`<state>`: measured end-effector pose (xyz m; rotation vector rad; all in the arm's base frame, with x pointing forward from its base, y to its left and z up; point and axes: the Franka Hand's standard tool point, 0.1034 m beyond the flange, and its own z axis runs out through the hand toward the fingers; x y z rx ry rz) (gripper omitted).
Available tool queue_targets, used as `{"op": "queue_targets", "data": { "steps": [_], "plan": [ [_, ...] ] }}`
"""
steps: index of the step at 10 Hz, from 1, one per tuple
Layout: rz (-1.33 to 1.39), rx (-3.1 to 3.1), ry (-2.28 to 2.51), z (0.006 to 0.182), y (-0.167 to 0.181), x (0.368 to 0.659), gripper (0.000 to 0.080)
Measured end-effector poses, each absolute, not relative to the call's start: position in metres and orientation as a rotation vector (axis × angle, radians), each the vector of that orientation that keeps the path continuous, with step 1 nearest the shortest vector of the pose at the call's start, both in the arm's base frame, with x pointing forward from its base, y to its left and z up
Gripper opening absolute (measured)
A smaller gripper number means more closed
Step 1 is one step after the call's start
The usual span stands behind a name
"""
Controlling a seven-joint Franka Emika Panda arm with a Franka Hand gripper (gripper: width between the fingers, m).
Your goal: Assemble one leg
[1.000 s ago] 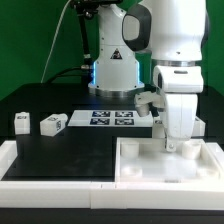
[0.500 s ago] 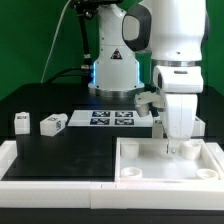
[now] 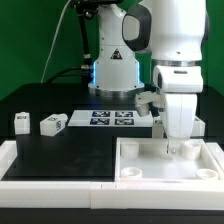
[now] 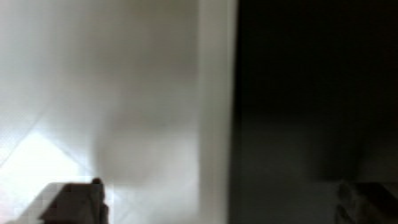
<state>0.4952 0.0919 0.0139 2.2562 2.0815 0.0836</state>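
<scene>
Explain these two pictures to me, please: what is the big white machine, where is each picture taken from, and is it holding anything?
The white machine is a robot arm with a two-fingered hand. One picture comes from a camera standing off the arm; the blurry one from a camera on its wrist, looking past the fingers. On the black table lie a large white tabletop, at whose edge the hand hangs, a small white leg and a second leg at the exterior view's left, and a flat marker board behind them. The fingers stand apart; I see nothing held between them.
</scene>
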Motion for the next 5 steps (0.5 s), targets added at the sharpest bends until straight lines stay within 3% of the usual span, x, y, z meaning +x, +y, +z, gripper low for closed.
{"op": "queue_targets", "data": {
  "steps": [3,5],
  "plan": [
    [0.105,2.400,1.898,0.053,0.109,0.462,0.0648],
    [0.100,2.459,1.828,0.057,0.116,0.449,0.0648]
  ]
}}
